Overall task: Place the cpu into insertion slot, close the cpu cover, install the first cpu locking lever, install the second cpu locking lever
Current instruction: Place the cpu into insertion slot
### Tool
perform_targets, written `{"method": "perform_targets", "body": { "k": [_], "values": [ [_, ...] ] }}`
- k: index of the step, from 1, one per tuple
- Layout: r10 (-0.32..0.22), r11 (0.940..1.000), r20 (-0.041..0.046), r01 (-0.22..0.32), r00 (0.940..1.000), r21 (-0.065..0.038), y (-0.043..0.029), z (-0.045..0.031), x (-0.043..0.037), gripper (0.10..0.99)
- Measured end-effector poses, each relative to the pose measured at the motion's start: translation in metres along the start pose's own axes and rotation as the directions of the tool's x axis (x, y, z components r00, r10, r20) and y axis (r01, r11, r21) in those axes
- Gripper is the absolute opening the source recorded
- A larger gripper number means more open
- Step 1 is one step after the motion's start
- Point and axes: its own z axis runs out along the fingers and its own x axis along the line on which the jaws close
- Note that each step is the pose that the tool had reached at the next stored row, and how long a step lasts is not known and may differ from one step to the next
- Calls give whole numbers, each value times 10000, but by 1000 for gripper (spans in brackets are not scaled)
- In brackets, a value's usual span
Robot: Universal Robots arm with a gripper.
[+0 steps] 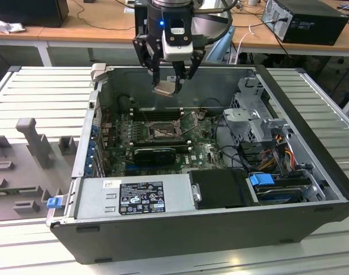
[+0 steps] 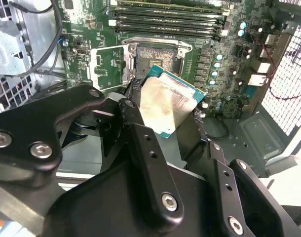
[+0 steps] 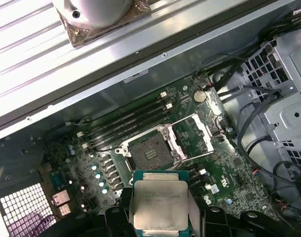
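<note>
The cpu [image 1: 166,87] hangs above the open computer case, its silvery top face plain in both wrist views [image 3: 160,201] [image 2: 169,102]. My gripper [image 1: 167,85] is shut on the cpu, one finger on each of two opposite edges. The insertion slot [image 1: 161,132] lies below on the green motherboard, a dark square inside a metal rim [image 3: 149,153] [image 2: 155,56]. It lies uncovered with nothing in it. The cpu cover [image 3: 194,134] [image 2: 107,66] is swung open and rests beside the slot, with green board showing through its cut-out.
Long black memory slots [image 3: 126,121] run along one side of the slot, and a black card [image 1: 154,153] lies on the other. A metal drive cage [image 1: 252,120] with cables stands at the exterior view's right. The power supply [image 1: 134,196] sits at the front, and case walls [image 1: 88,132] ring the board.
</note>
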Motion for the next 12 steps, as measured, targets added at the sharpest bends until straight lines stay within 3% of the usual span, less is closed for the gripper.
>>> {"method": "perform_targets", "body": {
  "k": [7, 12],
  "values": [
    [1137, 9935, 100, -1137, 9935, -29, 0, 6, 0, 529],
    [1934, 9811, 169, -1934, 9810, -55, -1, 14, -1, 529]
  ]
}}
